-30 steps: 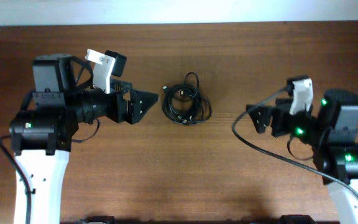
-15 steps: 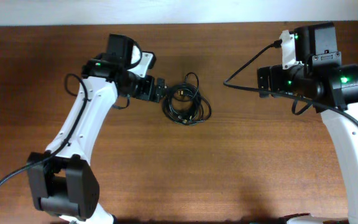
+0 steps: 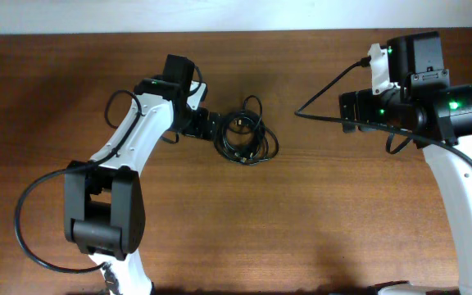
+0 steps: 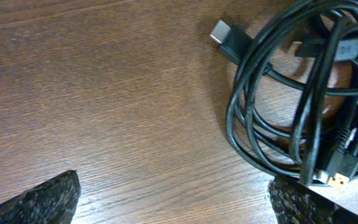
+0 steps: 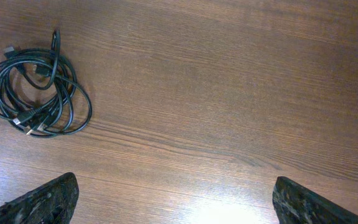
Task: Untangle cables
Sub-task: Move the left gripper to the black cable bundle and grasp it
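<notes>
Cables (image 3: 244, 138) lie knotted; our left jaws, apart just beside them, may drag the whole bundle. Our right jaws, also apart, sit well away.

A brown wooden table (image 3: 301, 213) with lengthwise grain fills the view, a pale strip (image 3: 220, 15) runs beyond its far edge, and a bright glare patch (image 5: 225, 208) sits on the wood.

Left gripper (image 4: 178, 200) now sits closer: cables (image 4: 303, 93) just ahead, overlapping one fingertip (image 4: 309, 202). Right gripper (image 5: 176, 200) has repositioned, cables now far ahead-left.
</notes>
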### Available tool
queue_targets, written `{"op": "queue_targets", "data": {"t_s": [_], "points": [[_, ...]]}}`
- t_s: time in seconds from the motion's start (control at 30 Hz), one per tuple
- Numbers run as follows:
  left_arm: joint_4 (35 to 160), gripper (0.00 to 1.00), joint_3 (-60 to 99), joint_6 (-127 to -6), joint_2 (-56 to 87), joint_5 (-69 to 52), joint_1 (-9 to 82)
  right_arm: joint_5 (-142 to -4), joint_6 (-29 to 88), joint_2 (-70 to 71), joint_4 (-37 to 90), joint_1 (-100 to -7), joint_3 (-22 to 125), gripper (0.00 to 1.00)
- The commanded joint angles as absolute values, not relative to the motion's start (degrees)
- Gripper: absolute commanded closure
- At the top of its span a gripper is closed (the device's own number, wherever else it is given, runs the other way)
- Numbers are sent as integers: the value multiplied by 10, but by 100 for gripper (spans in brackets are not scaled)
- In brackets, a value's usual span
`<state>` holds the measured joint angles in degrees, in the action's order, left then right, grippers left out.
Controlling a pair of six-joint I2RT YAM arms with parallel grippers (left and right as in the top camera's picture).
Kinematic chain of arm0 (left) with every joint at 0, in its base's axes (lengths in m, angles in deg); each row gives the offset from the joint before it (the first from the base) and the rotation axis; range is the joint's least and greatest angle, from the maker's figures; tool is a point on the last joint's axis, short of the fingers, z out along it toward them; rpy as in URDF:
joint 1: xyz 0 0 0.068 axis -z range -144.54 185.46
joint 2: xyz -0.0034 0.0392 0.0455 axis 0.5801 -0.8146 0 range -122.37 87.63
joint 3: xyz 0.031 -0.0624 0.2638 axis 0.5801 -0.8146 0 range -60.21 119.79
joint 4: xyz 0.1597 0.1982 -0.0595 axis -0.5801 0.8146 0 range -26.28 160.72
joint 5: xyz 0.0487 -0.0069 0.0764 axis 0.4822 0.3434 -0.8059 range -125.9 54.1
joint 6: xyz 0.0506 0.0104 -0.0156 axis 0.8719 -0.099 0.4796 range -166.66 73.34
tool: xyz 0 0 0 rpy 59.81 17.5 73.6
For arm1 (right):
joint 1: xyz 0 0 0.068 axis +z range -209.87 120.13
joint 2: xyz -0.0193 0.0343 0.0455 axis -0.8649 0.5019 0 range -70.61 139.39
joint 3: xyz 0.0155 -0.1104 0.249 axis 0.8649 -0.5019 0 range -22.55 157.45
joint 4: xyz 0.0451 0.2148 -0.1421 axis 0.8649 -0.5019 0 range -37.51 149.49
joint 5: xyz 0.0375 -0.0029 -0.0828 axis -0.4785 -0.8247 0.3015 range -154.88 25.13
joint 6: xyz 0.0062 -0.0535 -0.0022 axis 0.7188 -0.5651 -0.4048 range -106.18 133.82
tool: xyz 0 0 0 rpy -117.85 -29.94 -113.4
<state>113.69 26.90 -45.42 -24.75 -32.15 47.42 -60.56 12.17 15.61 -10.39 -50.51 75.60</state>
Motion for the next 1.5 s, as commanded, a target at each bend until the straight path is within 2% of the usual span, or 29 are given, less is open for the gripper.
{"op": "queue_targets", "data": {"t_s": [0.0, 0.43, 0.83, 1.0, 1.03, 1.07, 1.1, 1.2, 1.27, 1.47], "points": [[1134, 1, 274, -462, -252, -323, 476, -597, 121, 153, -104, -501, 768, 1], [1121, 1, 270, -462, -299, -305, 495, -597, 121, 153, -107, -501, 768, 1], [1068, 2, 270, -499, -311, -308, 576, -597, 121, 153, -109, -501, 768, 1], [1063, 3, 270, -499, -378, -336, 583, -597, 121, 153, -113, -501, 768, 1], [1062, 8, 270, -499, -381, -338, 583, -597, 121, 153, -113, -501, 768, 1], [1062, 51, 271, -499, -381, -338, 583, -597, 121, 153, -113, -501, 768, 1], [1062, 100, 271, -499, -381, -338, 583, -597, 121, 153, -113, -501, 768, 1], [1075, 100, 271, -499, -380, -350, 583, -597, 121, 153, -112, -501, 768, 1], [1127, 100, 307, -499, -362, -364, 584, -597, 121, 153, -112, -501, 768, 1], [1326, 100, 573, -499, -230, -390, 584, -618, 121, 153, -111, -501, 768, 1]]}}
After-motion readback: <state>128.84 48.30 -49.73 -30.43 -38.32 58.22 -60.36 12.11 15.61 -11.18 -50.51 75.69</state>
